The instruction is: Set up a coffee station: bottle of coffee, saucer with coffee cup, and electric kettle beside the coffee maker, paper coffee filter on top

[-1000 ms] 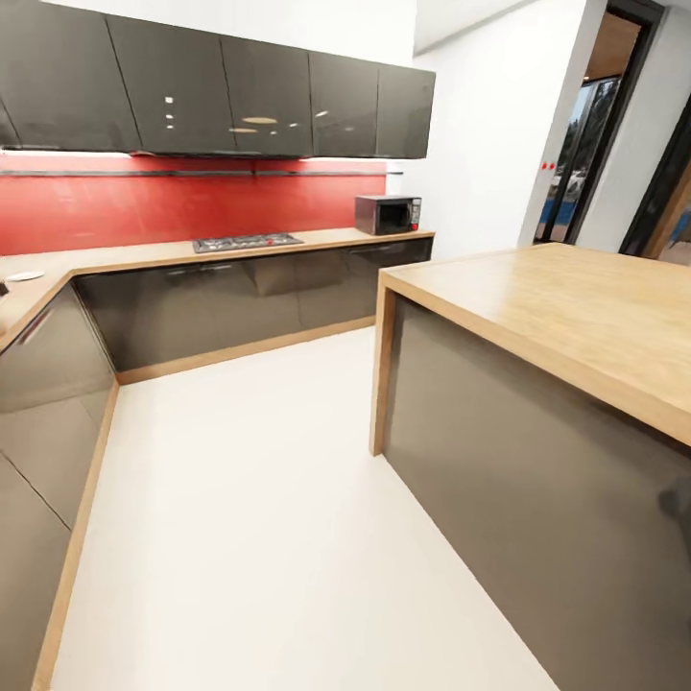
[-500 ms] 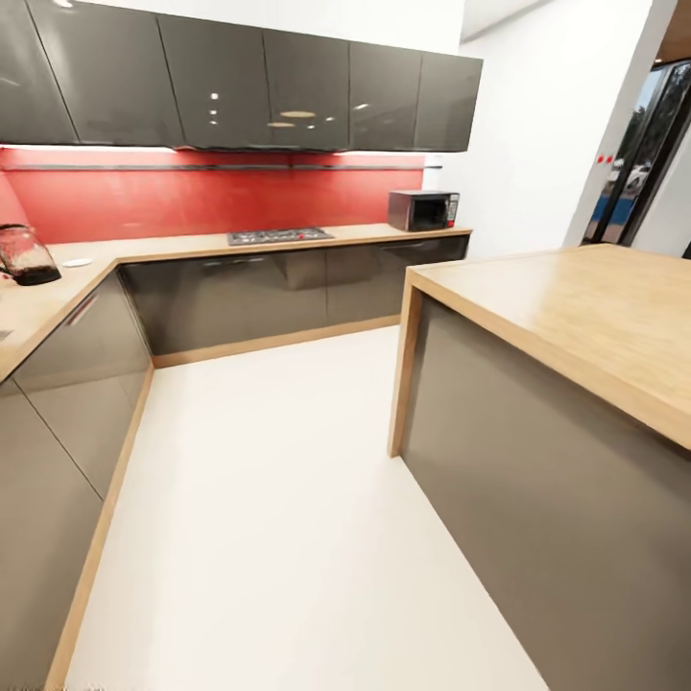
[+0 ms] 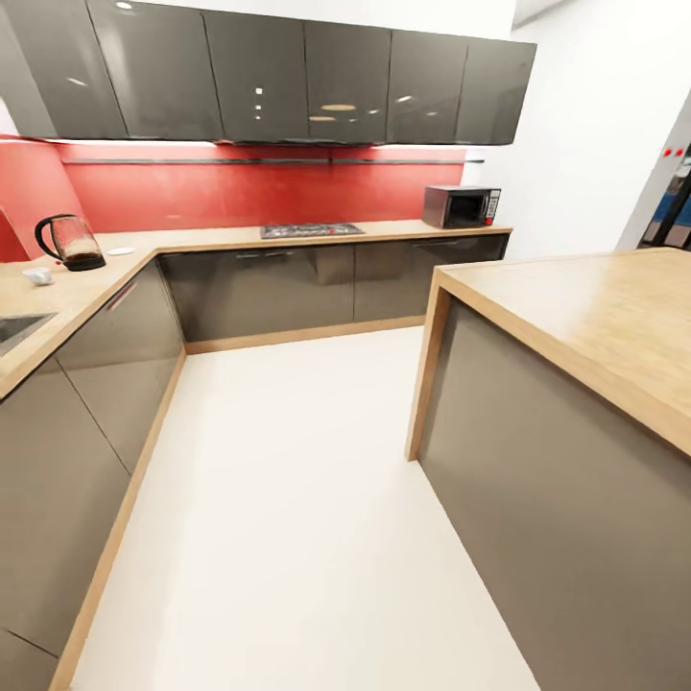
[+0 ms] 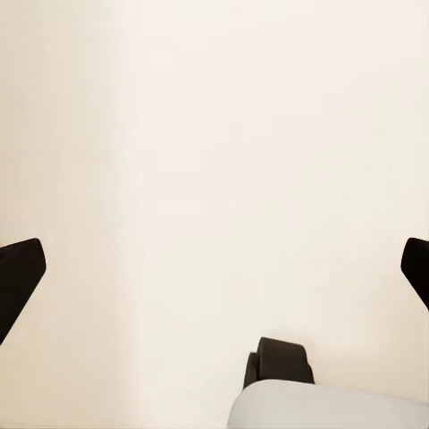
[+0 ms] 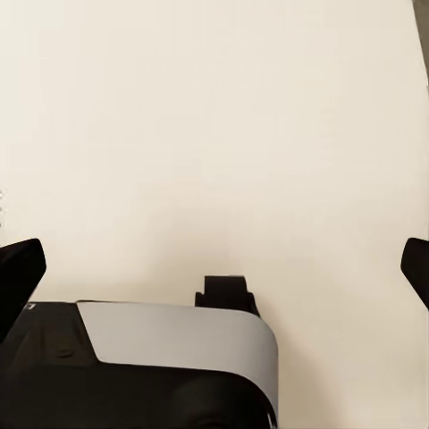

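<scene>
Robot in transit, mid-kitchen, head cam looks over the pale floor (image 3: 278, 499) btwn the L-shaped kitchen countertop (image 3: 86, 288) at frame left and the wooden island (image 3: 595, 317) at right. Electric kettle (image 3: 71, 242) sits on the surface at upper left, near the corner under the red backsplash (image 3: 240, 192). Small white cup-like item, prob the coffee cup (image 3: 38, 275), sits just in front of the kettle; flat white disc, prob the saucer (image 3: 121, 251), lies just right of the kettle, apart from the cup. Sink (image 3: 14, 328) edge at far left. Hob (image 3: 311, 230) and microwave (image 3: 463, 205) further along the back run. Coffee maker, bottle and filter not located yet. Left claw (image 4: 214, 277): tips wide apart at the frame edges, nothing held, floor below. Right claw (image 5: 214, 277): same, spread and empty, over floor. Step in hand, my read: base drive/turn toward the left surface. To do it well: keep swinging left till the whole station area is centred, stop square to the surface w/ clearance off the cabinet fronts, arms kept tucked so nothing clips the island corner (image 3: 437, 278), then raise an arm only once stopped. Risk: parking too close leaves no elbow room for the kettle handle.
</scene>
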Controlling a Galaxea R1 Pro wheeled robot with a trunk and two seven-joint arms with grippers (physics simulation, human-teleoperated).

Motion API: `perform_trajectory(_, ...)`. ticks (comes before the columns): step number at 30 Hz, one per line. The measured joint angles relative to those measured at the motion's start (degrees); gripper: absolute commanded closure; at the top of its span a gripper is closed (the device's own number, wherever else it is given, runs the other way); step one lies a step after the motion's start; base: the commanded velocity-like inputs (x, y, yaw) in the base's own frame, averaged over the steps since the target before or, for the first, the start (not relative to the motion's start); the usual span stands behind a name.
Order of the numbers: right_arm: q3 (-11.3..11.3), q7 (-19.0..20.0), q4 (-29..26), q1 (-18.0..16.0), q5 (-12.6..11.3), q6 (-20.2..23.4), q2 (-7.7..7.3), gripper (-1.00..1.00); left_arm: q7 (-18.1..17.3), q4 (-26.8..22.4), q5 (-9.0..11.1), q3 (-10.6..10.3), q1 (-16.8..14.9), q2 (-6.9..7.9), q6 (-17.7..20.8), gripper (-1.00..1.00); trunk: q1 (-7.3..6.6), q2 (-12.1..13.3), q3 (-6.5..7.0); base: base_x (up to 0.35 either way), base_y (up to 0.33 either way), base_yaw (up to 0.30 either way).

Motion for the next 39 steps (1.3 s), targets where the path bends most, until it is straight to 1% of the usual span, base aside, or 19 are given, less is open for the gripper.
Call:
perform_trajectory(8,0.0,0.0,0.0,0.0,0.0,0.0,0.01,-1.00,0.0,0.0,0.0,0.0,0.0,0.00,0.0,-1.00,0.00,0.0,-0.43,0.000,-0.003,0.233)
perform_trajectory(39,0.1,0.0,0.0,0.0,0.0,-0.1,0.01,-1.00,0.0,0.0,0.1,0.1,0.0,0.08,0.0,-1.00,-6.80,12.4,3.49,0.000,0.000,0.236)
